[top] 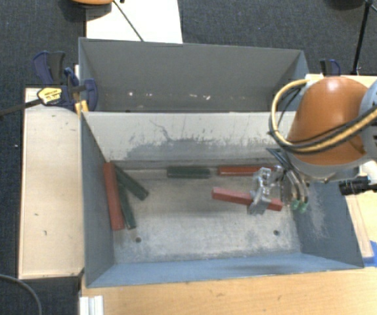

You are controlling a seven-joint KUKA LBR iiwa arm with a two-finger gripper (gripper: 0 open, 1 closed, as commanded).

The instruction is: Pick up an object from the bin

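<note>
Hanging over the right end of the middle red bar (231,195), right of the bin (195,77) centre, the gripper (262,199) hides part of the bar near that end; apart or together, cannot tell. Three red bars, three green. Left: left red bar (114,201), long green bar (127,207), short green bar (135,188). Back: back green bar (188,172), back red bar (238,170), right end unclear.

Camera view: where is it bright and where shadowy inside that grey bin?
In the camera view the light is soft; the bin's back wall carries a pale sheen, the orange cover a faint highlight, and the floor darkens by the gripper over a red bar.
</note>
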